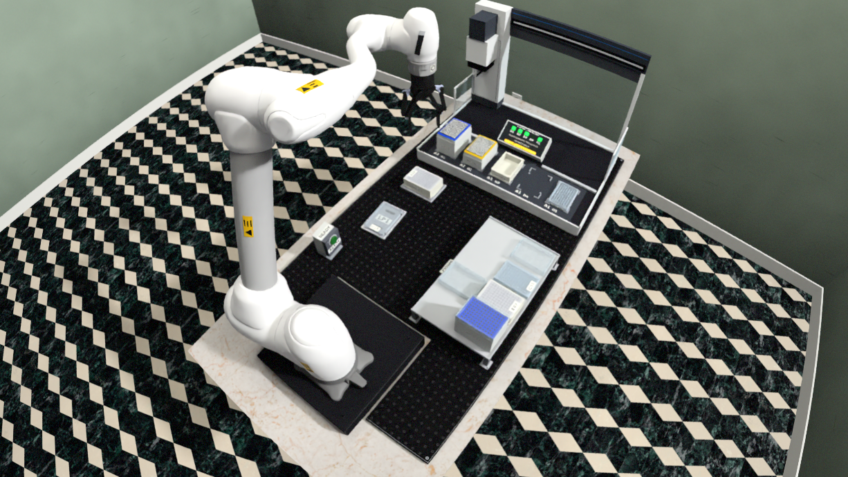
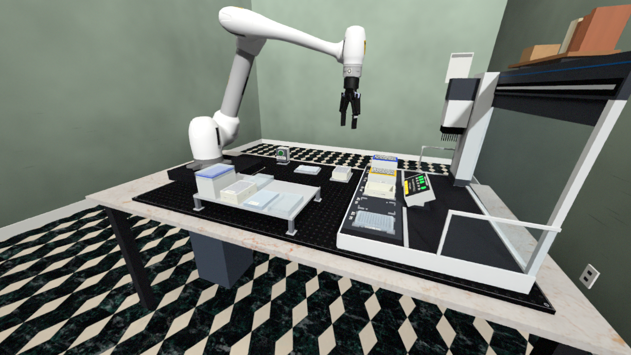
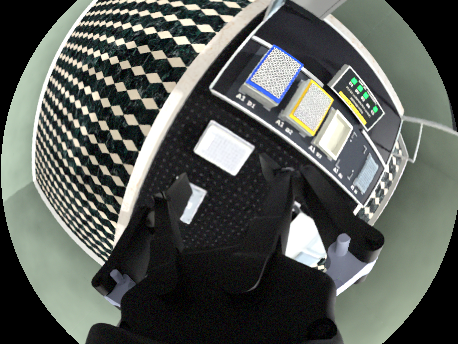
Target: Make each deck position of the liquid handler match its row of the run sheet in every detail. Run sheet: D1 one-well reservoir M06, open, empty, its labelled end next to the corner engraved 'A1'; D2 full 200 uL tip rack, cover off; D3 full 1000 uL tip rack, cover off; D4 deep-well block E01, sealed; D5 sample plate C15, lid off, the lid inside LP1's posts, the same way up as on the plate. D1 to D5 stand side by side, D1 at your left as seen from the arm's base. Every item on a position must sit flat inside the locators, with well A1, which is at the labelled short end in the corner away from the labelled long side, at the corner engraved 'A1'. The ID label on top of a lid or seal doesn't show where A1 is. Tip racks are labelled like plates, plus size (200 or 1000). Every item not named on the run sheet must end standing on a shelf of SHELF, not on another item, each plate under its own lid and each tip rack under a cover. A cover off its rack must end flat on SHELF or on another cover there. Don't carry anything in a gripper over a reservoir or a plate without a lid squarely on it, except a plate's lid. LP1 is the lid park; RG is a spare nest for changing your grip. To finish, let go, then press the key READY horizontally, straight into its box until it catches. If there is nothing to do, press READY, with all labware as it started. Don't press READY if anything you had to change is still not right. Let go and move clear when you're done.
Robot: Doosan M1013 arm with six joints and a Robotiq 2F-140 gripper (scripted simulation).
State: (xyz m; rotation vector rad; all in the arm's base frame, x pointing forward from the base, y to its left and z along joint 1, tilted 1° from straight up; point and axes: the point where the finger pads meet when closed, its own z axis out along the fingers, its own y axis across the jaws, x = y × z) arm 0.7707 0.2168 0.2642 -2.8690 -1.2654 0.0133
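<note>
My gripper [image 1: 422, 105] hangs high above the far left end of the deck, open and empty; it also shows in the side view [image 2: 348, 118] and the wrist view [image 3: 229, 183]. On the deck, from that end, stand a blue-rimmed tip rack [image 1: 454, 136], a yellow-rimmed tip rack [image 1: 480, 151], an open white reservoir [image 1: 505, 167], an empty position [image 1: 537, 183] and a clear uncovered well plate [image 1: 562, 195]. A white sealed block [image 1: 422, 182] sits in a nest in front of the deck. A lid [image 1: 384, 220] lies in the lid park.
The READY key box [image 1: 327, 240] stands near the arm's column. The shelf [image 1: 488, 278] holds a blue-covered rack [image 1: 481, 316], a white plate [image 1: 500, 296], a lidded plate [image 1: 517, 278] and clear covers [image 1: 463, 278]. The pipetting gantry [image 1: 489, 53] rises behind the deck.
</note>
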